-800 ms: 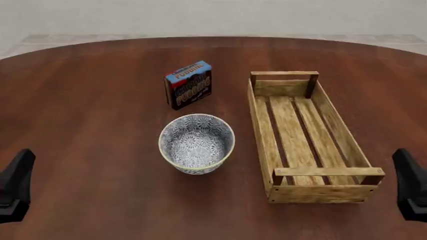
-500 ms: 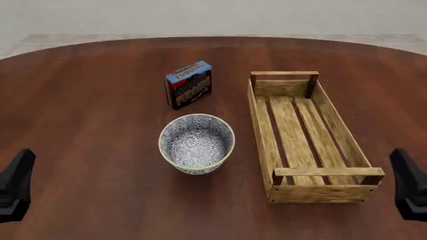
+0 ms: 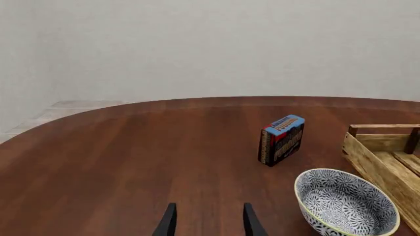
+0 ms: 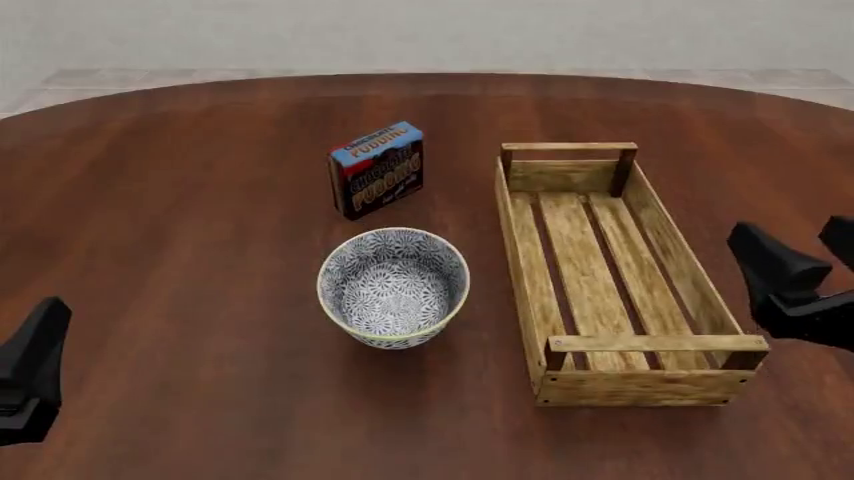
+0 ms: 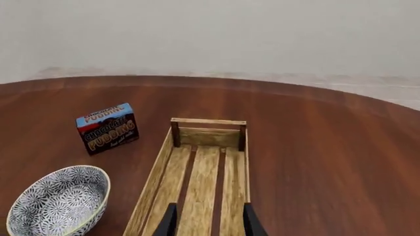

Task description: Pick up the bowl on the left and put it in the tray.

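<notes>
Blue-and-white floral ceramic bowl is sitting upright on the dark wooden table, just left of the long slatted light-wood tray, with a chocolate pudding box standing beyond it. Right gripper is hovering beside the tray, fingers spread and empty. Left gripper is waiting low at the near edge, likewise spread and idle.
</notes>
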`<state>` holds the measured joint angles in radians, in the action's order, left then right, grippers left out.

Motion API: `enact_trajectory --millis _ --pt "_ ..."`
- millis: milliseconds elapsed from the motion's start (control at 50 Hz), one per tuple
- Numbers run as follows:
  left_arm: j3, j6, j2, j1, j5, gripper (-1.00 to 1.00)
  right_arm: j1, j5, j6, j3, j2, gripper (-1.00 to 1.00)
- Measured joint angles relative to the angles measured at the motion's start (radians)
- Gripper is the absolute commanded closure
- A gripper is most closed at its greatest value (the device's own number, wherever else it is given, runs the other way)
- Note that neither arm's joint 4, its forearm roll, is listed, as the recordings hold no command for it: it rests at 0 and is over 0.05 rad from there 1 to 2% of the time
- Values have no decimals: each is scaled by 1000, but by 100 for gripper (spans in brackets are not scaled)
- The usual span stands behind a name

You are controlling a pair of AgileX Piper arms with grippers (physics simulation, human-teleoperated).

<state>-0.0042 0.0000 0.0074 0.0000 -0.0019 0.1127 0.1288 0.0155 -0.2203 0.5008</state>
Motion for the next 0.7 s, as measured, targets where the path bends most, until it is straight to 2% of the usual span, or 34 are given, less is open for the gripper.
enact_trajectory --millis 280,700 --pt "0 0 0 0 0 -100 82 -57 -35 -208 249 -100" --pt "0 0 0 0 0 -100 208 -169 -11 -473 552 -100"
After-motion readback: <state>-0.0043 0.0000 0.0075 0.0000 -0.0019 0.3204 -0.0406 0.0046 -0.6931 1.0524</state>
